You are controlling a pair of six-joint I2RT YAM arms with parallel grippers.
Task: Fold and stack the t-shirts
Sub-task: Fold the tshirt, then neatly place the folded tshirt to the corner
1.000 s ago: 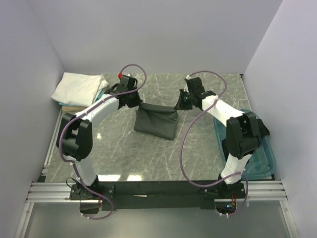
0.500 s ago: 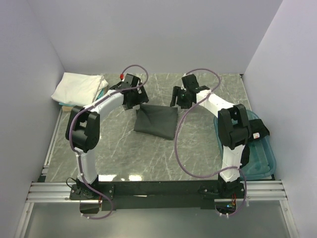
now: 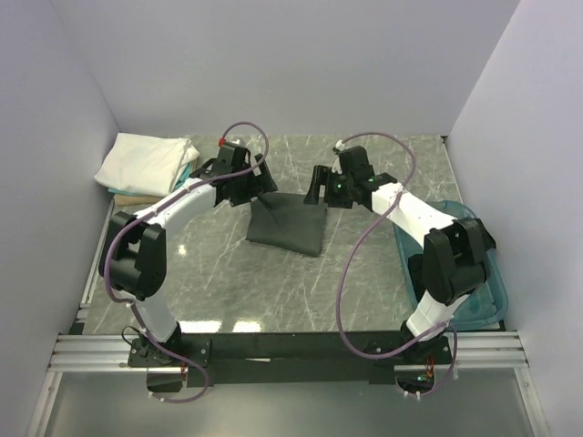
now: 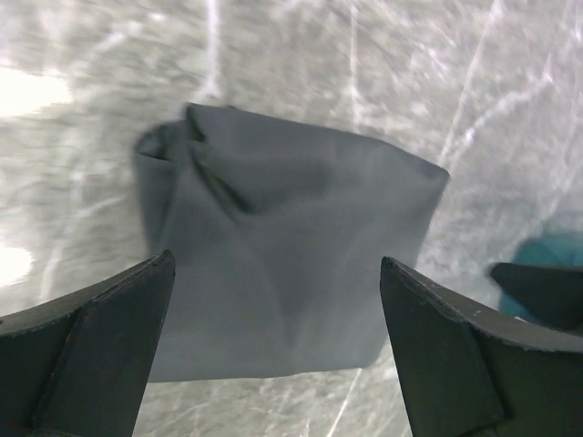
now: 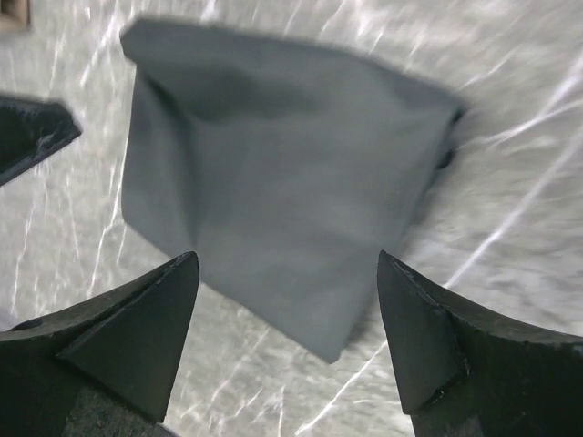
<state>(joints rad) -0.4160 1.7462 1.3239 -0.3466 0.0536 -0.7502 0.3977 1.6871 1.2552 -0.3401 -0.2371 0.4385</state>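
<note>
A dark charcoal-grey t-shirt lies folded into a small rectangle in the middle of the table, also seen in the left wrist view and the right wrist view. My left gripper hovers just above its back left corner, open and empty. Open too, my right gripper hangs above the back right corner with nothing between its fingers. A folded white t-shirt tops a stack at the back left, with a teal edge showing under it.
A teal plastic bin stands at the right edge of the table, partly behind the right arm. Grey walls close in the back and both sides. The marbled tabletop lies bare in front of the grey t-shirt.
Both grippers have let go of the grey t-shirt's top corners and opened. The shirt has dropped flat on the table, and both grippers have stayed almost in place.
</note>
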